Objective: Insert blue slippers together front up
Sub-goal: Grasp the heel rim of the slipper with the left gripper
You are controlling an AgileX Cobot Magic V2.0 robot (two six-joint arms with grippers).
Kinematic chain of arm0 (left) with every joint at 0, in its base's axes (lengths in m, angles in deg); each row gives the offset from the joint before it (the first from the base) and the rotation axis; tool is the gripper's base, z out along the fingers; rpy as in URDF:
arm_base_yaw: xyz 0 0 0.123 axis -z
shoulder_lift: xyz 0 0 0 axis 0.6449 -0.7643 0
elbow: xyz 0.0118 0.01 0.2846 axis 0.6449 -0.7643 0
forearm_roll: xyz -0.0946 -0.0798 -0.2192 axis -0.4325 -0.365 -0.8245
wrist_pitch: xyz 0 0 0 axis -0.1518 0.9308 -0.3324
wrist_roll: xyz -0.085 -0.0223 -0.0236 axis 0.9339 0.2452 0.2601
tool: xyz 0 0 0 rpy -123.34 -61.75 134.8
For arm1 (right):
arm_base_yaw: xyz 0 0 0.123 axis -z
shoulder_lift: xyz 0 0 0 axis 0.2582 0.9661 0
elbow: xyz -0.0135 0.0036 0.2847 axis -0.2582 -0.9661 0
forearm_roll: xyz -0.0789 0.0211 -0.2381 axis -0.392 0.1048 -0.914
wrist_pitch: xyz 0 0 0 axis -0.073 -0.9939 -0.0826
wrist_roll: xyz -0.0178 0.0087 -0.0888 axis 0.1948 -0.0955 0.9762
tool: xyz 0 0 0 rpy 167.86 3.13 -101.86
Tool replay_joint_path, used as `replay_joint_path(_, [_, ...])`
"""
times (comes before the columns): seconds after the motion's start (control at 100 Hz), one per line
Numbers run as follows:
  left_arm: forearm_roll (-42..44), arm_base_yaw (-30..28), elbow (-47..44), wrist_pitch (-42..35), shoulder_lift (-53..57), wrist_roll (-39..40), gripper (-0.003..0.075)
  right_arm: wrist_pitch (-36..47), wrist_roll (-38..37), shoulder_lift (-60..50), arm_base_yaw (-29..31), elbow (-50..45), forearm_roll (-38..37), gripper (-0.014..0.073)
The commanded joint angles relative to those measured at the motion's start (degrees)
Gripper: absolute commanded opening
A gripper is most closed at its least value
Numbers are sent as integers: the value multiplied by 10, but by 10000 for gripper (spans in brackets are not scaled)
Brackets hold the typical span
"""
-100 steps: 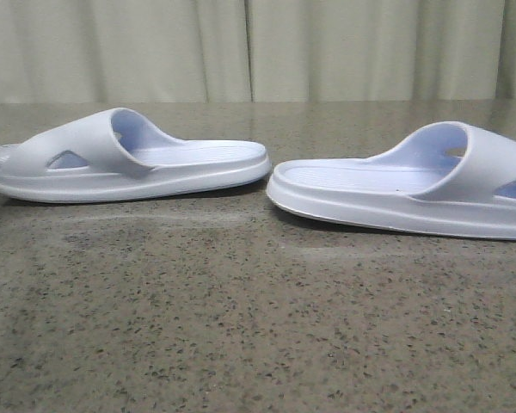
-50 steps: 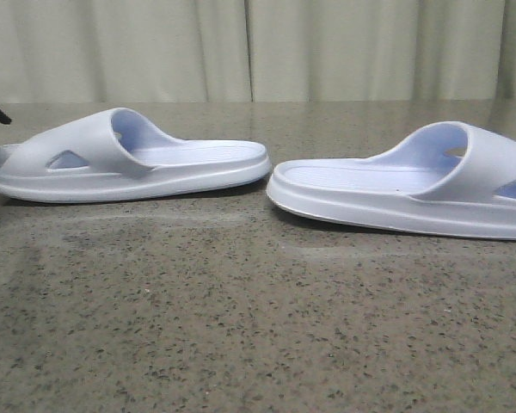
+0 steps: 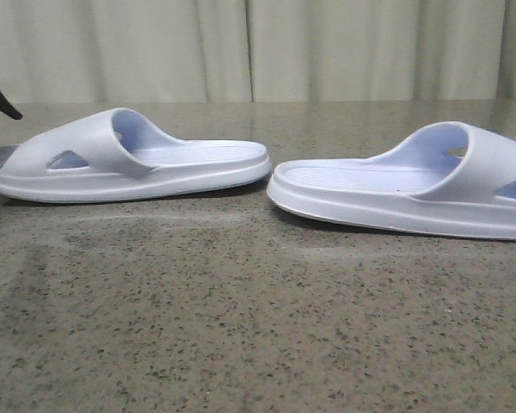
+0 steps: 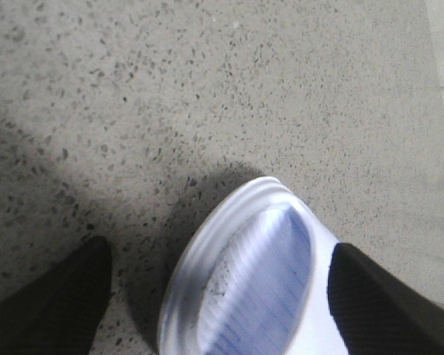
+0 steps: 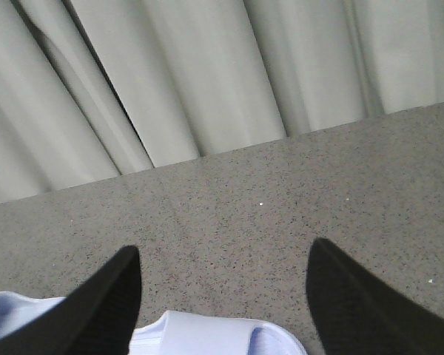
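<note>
Two pale blue slippers lie end to end on the speckled table, the left slipper [image 3: 129,159] with its strap to the left and the right slipper [image 3: 396,194] with its strap to the right. One black fingertip [image 3: 0,98] of my left gripper shows at the left edge of the front view. In the left wrist view my left gripper [image 4: 218,299] is open, its fingers on either side of a rounded end of the left slipper [image 4: 244,281], above it. My right gripper [image 5: 222,296] is open over the right slipper's strap [image 5: 207,336]. Nothing is gripped.
The grey speckled table [image 3: 258,327] stretches toward me in front of the slippers. A pale curtain [image 3: 258,47] hangs behind the table's far edge. No gap shows between the two slippers' facing ends.
The left gripper's black fingertip has come further into the front view at the left edge, and its shadow now darkens the left slipper's end. Both slippers stay put.
</note>
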Motion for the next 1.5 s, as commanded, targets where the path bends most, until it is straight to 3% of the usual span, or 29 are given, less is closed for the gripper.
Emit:
replay_joint_path(0.0, [-13,5,21,0,-6,-14,538,54,0,10,4,19,1,414])
replay_joint_path(0.36, [-16,66,52,8,-59,-15,536,60,0,11,4,19,1,414])
replay_joint_path(0.59, [-16,71,52,9,-68,-15,524,60,0,11,4,19,1,414])
replay_joint_path(0.78, [26,71,52,12,-68,-15,380,60,0,11,4,19,1,414])
replay_joint_path(1.11, [47,71,52,9,-68,-15,15,60,0,11,4,19,1,414])
replay_joint_path(1.49, [46,71,52,-10,-52,-59,31,60,0,11,4,19,1,414])
